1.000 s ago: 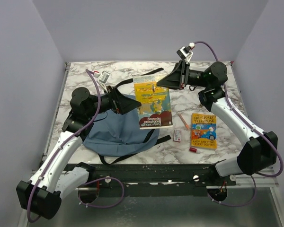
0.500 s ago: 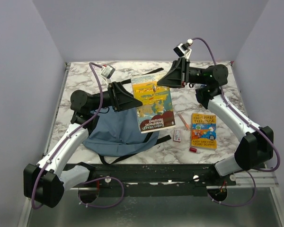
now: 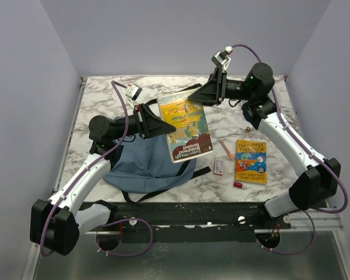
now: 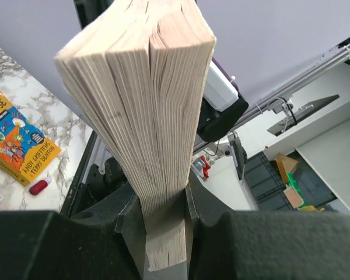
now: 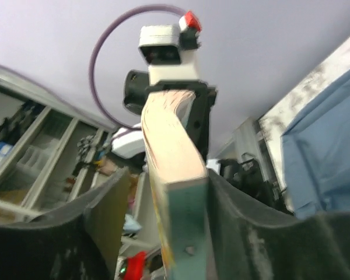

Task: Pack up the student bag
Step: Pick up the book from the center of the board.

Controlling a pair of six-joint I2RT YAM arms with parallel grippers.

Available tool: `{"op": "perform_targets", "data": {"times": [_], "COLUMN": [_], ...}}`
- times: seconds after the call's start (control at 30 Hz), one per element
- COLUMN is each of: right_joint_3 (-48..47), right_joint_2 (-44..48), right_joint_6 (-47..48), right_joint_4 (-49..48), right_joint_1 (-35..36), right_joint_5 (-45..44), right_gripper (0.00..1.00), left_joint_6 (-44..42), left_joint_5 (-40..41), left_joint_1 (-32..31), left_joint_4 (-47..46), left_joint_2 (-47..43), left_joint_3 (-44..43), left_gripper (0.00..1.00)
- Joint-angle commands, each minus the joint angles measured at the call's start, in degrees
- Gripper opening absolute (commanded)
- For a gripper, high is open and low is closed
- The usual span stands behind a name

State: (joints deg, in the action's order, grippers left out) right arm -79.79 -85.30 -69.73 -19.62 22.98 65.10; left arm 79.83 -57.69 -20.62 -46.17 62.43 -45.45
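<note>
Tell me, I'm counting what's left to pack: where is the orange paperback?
In the top view the orange paperback lies flat on the right half of the marble table, just right of a small red-and-white box.

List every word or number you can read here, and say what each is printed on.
"130-STOREY TREEHOUSE": top of the cover of the orange paperback lying flat.
"ANDY GRIFFITHS TERRY DENTON": bottom of that same cover.
"Evelyn Waugh Brideshead Revisited": upside down on the raised yellow book; small, so read with some doubt.
Small white-and-red item: its print is too small to read.
</note>
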Motion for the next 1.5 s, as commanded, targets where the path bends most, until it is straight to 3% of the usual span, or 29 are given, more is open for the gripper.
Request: {"op": "perform_targets", "data": {"times": [0.0, 0.1, 0.27, 0.47, 0.73, 0.97, 1.17, 1.23, 1.3, 1.33, 1.43, 1.47], "right_joint_3": [2.41, 9.94, 19.74, 29.31, 31.05, 33.05, 32.68, 32.57, 31.82, 30.79, 28.04, 27.1], "right_joint_2": [2.26, 5.2, 8.27, 9.62, 10.7, 11.82, 9.72, 9.06, 8.75, 8.71, 9.49, 10.5], "right_joint_6": [3.59, -1.08, -7.65, -16.53, -18.14, -16.93, -17.29, -17.02, -17.1, -16.56, -11.15, -9.27], "right_joint_4": [5.54, -2.63, -12.4, -29.44, -29.9, -36.51, -38.72, -39.41, -36.84, -33.78, -23.56, -18.81], "right_joint_1": [0.77, 2.36, 4.72, 9.53, 18.56, 22.29, 23.25, 23.25, 23.17, 22.97, 21.44, 20.17], "right_joint_5": [-11.1, -16.68, -23.49, -31.77, -52.57, -63.16, -67.33, -68.76, -69.49, -69.0, -67.29, -67.41], "right_gripper": [0.72, 0.92, 1.0, 1.0, 0.9, 0.87, 0.68, 0.52, 0.27, 0.18, 0.01, 0.0], "left_joint_6": [0.63, 1.19, 2.36, 5.83, 3.82, 1.93, 0.95, 0.21, -0.71, -1.48, -4.38, -5.19], "left_joint_5": [8.51, 14.23, 18.32, 25.09, 31.72, 36.09, 36.79, 36.32, 34.82, 33.92, 29.93, 29.39], "left_joint_1": [1.16, 2.33, 4.71, 5.55, 5.52, 5.46, 5.08, 4.42, 3.82, 3.6, 3.46, 3.55], "left_joint_4": [-1.9, -1.9, -3.97, -8.72, -13.02, -13.19, -13.19, -13.22, -13.14, -13.11, -11.56, -8.86], "left_joint_2": [-2.53, -2.78, -2.16, -1.1, -1.68, -3.01, -3.03, -3.17, -3.62, -4.06, -5.73, -6.89], "left_joint_3": [2.73, 3.23, 1.23, 1.78, 4.4, 7.74, 7.95, 8.6, 9.94, 11.05, 16.12, 18.57], "left_gripper": [0.0, 0.0, 0.0, 0.0, 0.0, 0.0, 0.0, 0.0, 0.0, 0.05, 0.34, 0.42]}}
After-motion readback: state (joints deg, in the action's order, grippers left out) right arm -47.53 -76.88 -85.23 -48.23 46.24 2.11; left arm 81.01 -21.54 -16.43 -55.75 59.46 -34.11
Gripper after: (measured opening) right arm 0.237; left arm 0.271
